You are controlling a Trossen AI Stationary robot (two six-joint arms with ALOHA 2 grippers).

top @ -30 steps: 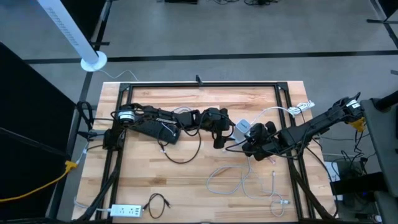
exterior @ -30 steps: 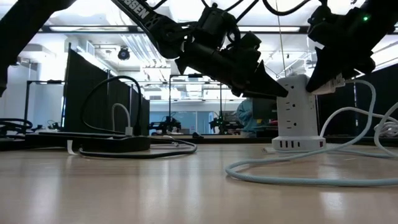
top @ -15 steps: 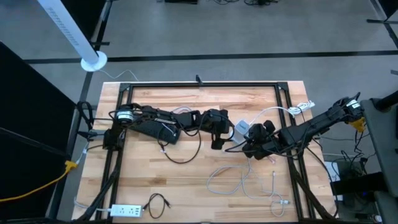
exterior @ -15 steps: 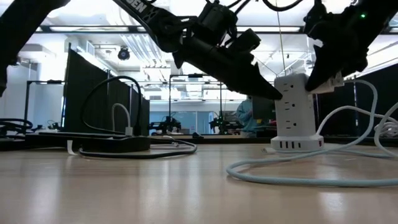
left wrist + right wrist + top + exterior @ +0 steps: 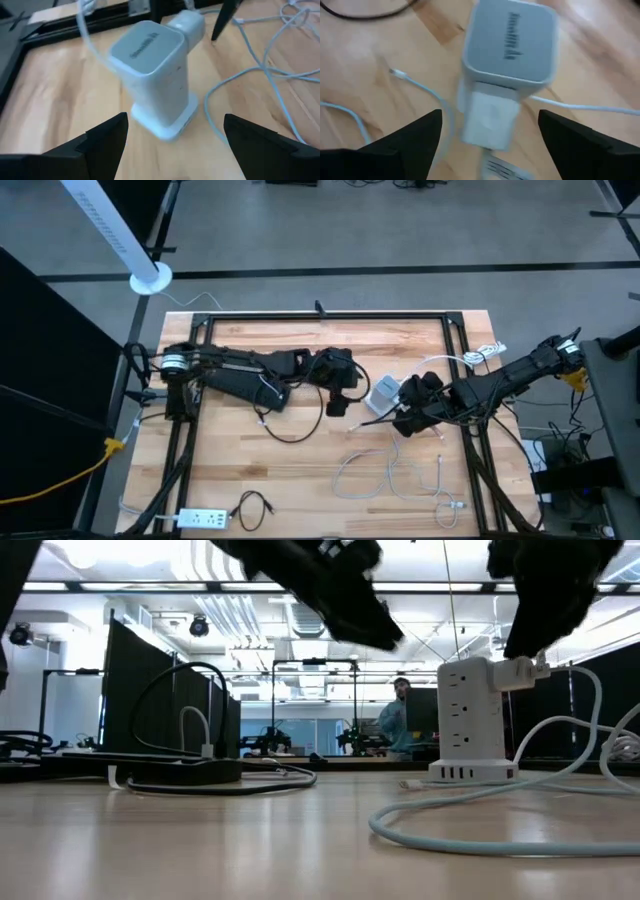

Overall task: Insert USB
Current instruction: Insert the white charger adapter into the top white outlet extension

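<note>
A white power tower (image 5: 383, 393) stands upright on its base on the wooden table; it also shows in the low view (image 5: 470, 720). A white plug (image 5: 490, 117) sits in its side, and its pale cord (image 5: 480, 830) trails across the table. A thin pale cable's small connector (image 5: 397, 73) lies on the wood beside the tower. My left gripper (image 5: 340, 395) is open and hangs left of the tower, which shows beyond its spread fingers (image 5: 175, 120). My right gripper (image 5: 408, 405) is open just right of the tower, its fingers (image 5: 490, 114) apart on either side of the plug.
A black flat device (image 5: 240, 385) with black cords lies at the left. Loose white cables (image 5: 395, 470) lie toward the near right. A white power strip (image 5: 205, 519) and a black cable (image 5: 250, 505) lie at the near left. Black frame rails (image 5: 320, 315) border the table.
My left gripper has drawn back from the tower toward the table's left edge and risen. The tower has shifted a little toward the table's near left and stands upright.
</note>
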